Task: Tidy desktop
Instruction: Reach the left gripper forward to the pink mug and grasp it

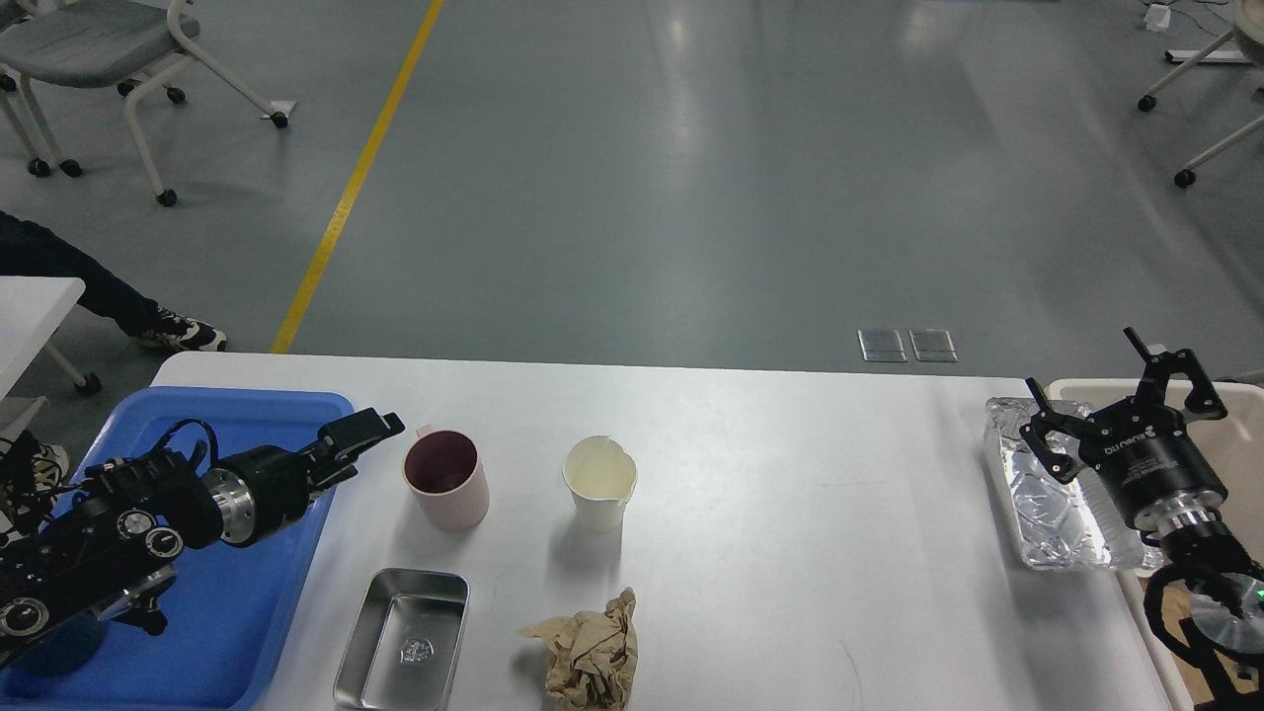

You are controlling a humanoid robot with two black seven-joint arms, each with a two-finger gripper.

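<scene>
The white desktop (790,474) fills the lower view. On it stand a pink mug (446,479) and a dented white paper cup (599,482). A small steel tray (403,640) and a crumpled brown paper wad (590,652) lie near the front edge. A crinkled foil tray (1049,499) sits at the right edge. My left gripper (370,434) is over the blue tray's right rim, just left of the mug, fingers wide apart and empty. My right gripper (1111,380) is open and empty above the foil tray's far end.
A blue plastic tray (247,612) lies at the table's left under my left arm. A beige bin (1239,425) stands off the right edge. Wheeled chairs stand on the floor beyond, and a person's foot (183,334) shows at the far left.
</scene>
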